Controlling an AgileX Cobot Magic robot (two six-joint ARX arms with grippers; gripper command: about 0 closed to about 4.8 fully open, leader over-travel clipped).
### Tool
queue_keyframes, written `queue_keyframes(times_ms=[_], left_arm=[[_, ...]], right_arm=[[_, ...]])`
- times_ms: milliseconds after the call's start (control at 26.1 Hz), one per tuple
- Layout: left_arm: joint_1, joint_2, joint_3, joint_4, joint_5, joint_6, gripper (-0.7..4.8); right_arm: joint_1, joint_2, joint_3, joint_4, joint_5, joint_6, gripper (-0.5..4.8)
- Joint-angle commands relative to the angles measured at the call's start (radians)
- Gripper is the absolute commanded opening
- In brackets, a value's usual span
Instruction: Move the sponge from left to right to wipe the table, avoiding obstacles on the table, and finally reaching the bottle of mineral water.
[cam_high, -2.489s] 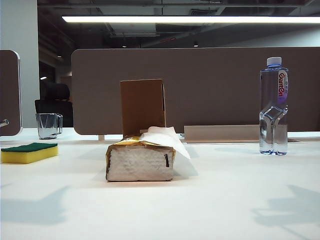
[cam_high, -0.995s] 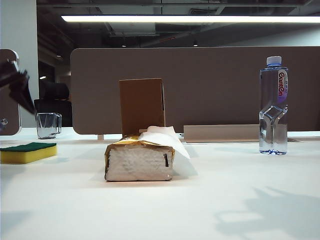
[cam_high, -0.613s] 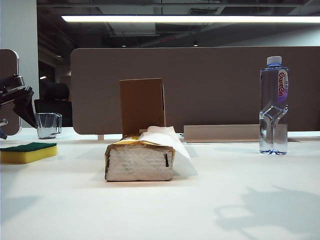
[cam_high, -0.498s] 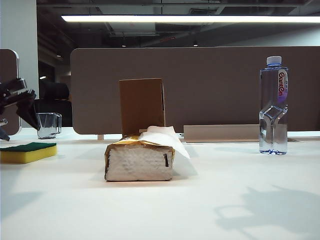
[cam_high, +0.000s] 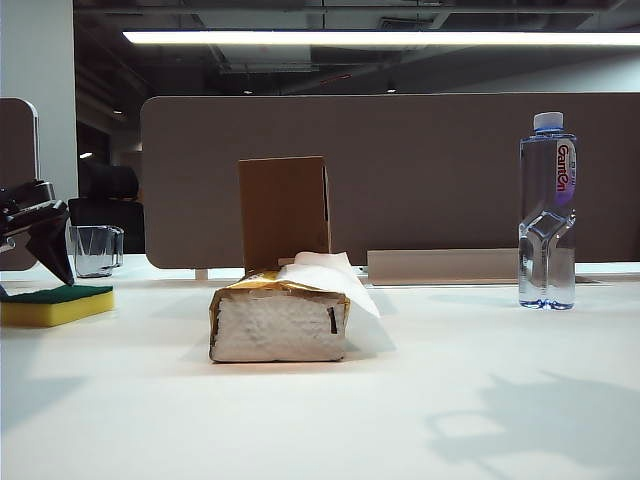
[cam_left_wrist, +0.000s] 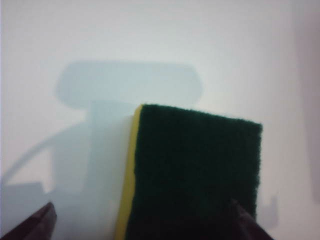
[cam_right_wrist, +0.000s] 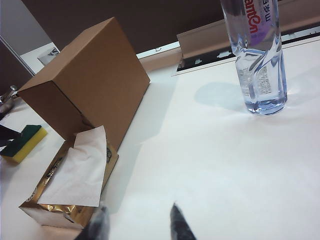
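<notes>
Exterior view: the left gripper (cam_high: 40, 255) hangs at the far left edge of the table (cam_high: 450, 400), directly above the sponge (cam_high: 57, 303), which lies flat there with its green scouring face up. I read the jaws as spread wide and empty. In the left wrist view one dark fingertip (cam_left_wrist: 35, 225) stands off the yellow side of the sponge (cam_left_wrist: 195, 170) and the other shows at its opposite side, so the block sits between them, not yet touched.

The right gripper (cam_right_wrist: 137, 225) is parked high over the middle of the table with its jaws partly apart, holding nothing.

Ahead on the wiping path sit the tissue pack (cam_high: 280, 318) and, just behind it, the upright cardboard box (cam_high: 285, 212). The bottle of mineral water (cam_high: 547, 215) stands well apart at the far right (a glass mug (cam_high: 97, 250) stands behind the sponge, out of the path).

Judgement: the step in hand is the grasp. I would lower squarely until both fingertips bracket the yellow foam, then close across the narrow width, firmly enough that the block will not twist during the drag. I would keep the underside flat on the table and plan a route passing in front of the tissue pack.
</notes>
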Motion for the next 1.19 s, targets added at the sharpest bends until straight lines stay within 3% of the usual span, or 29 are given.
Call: queue_keyframes(times_ms=[38,306,459,689,766,842,1034,1187], left_arm=[[-0.001,0.006,0.003,-0.005,0.000,0.026,4.79],[-0.015,0.023,0.003,-0.020,-0.004,0.039,4.79],[-0.034,0.026,0.003,-0.009,-0.030,0.072,4.49],[-0.039,0.032,0.003,-0.008,-0.068,0.071,3.92],[-0.039,0.032,0.003,-0.008,-0.068,0.072,3.37],[-0.039,0.032,0.003,-0.005,-0.068,0.072,3.26],[-0.039,0.032,0.003,0.003,-0.068,0.075,2.17],[-0.039,0.035,0.003,0.003,-0.068,0.075,1.99]], right_arm=[[0.000,-0.001,0.006,0.011,-0.004,-0.002,1.59],[0.000,-0.001,0.006,0.004,-0.003,-0.002,1.58],[0.000,-0.001,0.006,0.004,-0.003,-0.002,1.58],[0.000,-0.001,0.006,0.004,-0.004,-0.002,1.58],[0.000,-0.001,0.006,0.004,-0.004,-0.002,1.58],[0.000,-0.001,0.006,0.004,-0.004,-0.002,1.58],[0.000,-0.001,0.006,0.004,-0.004,-0.002,1.58],[0.000,-0.001,0.007,0.004,-0.004,-0.002,1.58]])
